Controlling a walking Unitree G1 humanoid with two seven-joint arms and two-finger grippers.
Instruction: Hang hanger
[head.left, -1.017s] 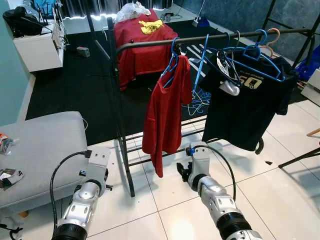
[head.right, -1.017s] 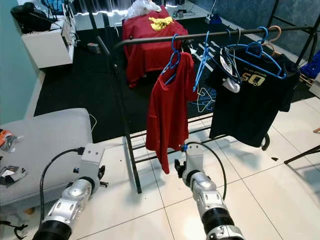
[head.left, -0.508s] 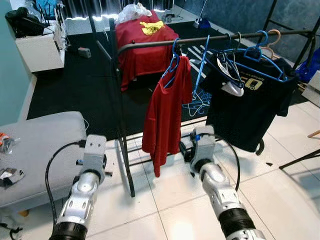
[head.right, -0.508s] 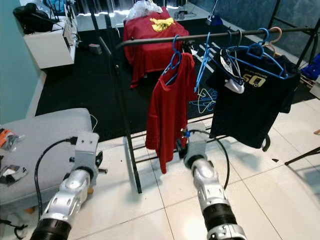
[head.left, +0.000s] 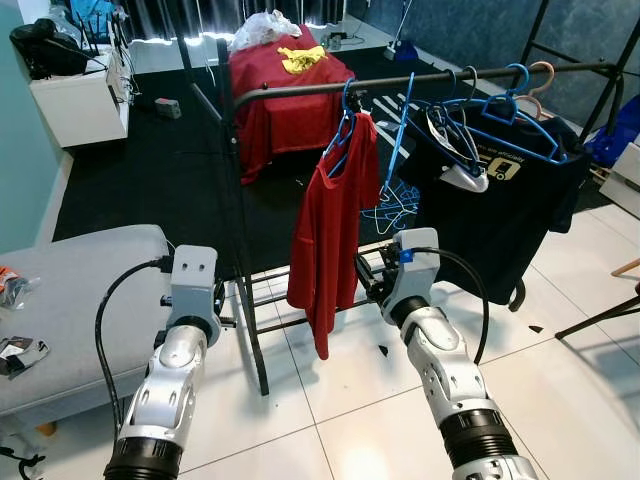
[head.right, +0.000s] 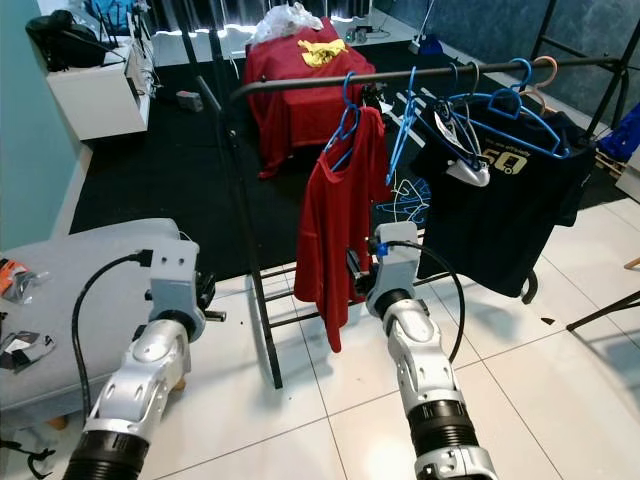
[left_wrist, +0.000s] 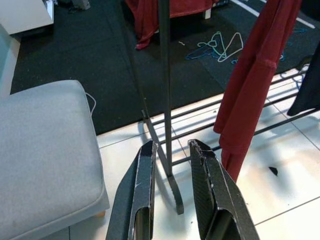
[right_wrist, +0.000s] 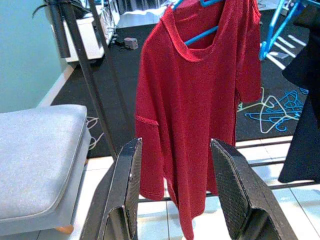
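Observation:
A red T-shirt (head.left: 330, 240) hangs on a blue hanger (head.left: 345, 120) from the black rail (head.left: 300, 90) of a clothes rack. Further right on the rail are a bare blue hanger (head.left: 403, 130) and a black T-shirt (head.left: 490, 220) on another blue hanger. My right gripper (right_wrist: 175, 142) is open, held low just in front of the red shirt's lower half, with nothing between its fingers. Lower left, my left gripper (left_wrist: 170, 145) is open with a narrow gap, pointing at the rack's left post (left_wrist: 165, 85), holding nothing.
A grey padded bench (head.left: 80, 290) stands at my left. The rack's low bars (head.left: 270, 300) cross the white tiles ahead. Loose blue hangers (head.left: 395, 210) lie on the black carpet behind the rack. A red-draped table (head.left: 285, 80) and a white cabinet (head.left: 75, 100) stand further back.
Both arms have risen and reached forward. The right gripper has come up from the floor tiles to the red shirt's lower part. The shirts hang as before.

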